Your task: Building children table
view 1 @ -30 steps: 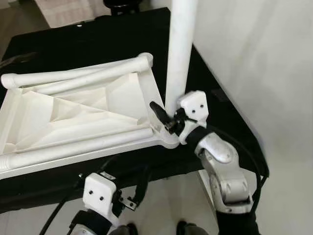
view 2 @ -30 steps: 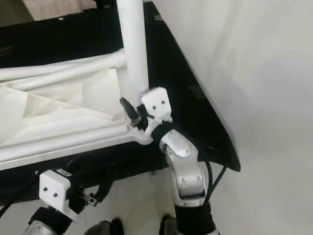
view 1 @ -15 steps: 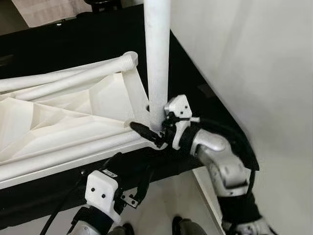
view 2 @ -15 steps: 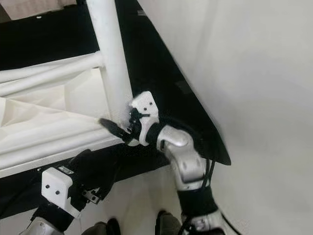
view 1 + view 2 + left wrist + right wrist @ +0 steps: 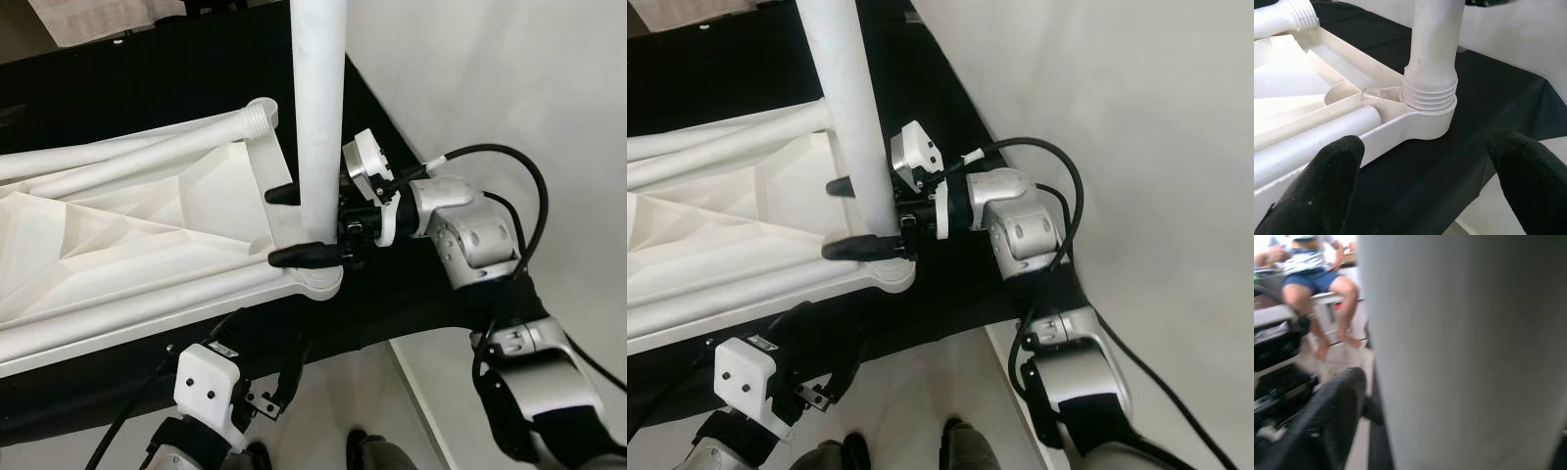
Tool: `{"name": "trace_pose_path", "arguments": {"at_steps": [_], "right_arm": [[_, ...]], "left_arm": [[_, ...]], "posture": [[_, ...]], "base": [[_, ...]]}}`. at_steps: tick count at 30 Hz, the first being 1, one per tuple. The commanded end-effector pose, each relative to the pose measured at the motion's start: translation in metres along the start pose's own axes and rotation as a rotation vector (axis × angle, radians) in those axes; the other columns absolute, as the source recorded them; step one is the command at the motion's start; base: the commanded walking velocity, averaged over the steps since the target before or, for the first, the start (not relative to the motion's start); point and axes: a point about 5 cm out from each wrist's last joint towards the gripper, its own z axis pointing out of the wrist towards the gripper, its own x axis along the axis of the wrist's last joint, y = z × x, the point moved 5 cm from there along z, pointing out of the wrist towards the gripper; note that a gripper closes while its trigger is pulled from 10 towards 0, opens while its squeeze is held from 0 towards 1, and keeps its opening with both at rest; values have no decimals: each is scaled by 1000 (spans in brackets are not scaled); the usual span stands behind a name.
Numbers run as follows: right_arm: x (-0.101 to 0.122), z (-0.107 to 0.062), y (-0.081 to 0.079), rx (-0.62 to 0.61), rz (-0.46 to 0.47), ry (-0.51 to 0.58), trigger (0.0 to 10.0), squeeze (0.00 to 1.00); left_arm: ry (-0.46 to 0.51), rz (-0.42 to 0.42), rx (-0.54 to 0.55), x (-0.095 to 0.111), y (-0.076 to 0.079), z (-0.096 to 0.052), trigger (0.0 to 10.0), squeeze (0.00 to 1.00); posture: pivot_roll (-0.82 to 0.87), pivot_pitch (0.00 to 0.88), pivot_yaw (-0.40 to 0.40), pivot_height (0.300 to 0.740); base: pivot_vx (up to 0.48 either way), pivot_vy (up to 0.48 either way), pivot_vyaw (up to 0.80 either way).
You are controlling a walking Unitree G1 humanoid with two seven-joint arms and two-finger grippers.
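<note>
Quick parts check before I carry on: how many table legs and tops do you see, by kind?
upright leg, standing in the corner socket, right gripper around it: 1
loose legs lying in the tabletop: 3
tabletop, upside down: 1
Total: 5 parts

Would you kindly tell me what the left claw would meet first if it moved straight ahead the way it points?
Probably the corner socket of the white tabletop, where the upright leg is screwed in; the left claw is open, and depth is uncertain.
</note>
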Motion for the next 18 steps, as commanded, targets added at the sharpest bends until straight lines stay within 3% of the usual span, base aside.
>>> {"name": "trace_pose_path", "arguments": {"at_steps": [1, 2, 7, 12, 13, 16, 18], "right_arm": [[4, 8, -5, 67, -14, 9, 1961, 0], [4, 8, -6, 102, -9, 7, 0, 0], [4, 6, -4, 127, -6, 8, 0, 0], [0, -1, 3, 37, -25, 13, 0, 0], [-8, -7, 10, -81, -24, -1, 0, 0], [-18, -11, 16, -191, -7, -25, 0, 0], [-63, -12, 23, -581, 98, -168, 0, 0]], "left_arm": [[-14, -4, 2, -1, 1, -3, 10000, 0], [-15, -5, 1, -1, 2, -3, 10000, 0], [-15, -6, 0, 0, 2, -3, 10000, 0], [-13, -7, 3, 0, 3, -3, 10000, 0], [-12, -8, 4, 0, 3, -3, 10000, 0], [-12, -8, 5, 0, 3, -3, 10000, 0], [-10, -9, 4, 0, 2, -3, 10000, 0]], "posture": [[-2, 296, 15, 740], [8, 299, 16, 740], [17, 301, 14, 740], [12, 301, 10, 740], [4, 303, 5, 740], [4, 303, 5, 740], [2, 309, -11, 740]], "base": [[0, 0, 0], [0, 0, 0], [0, 0, 0], [0, 0, 0], [0, 0, 0], [0, 0, 0], [0, 0, 0]]}}
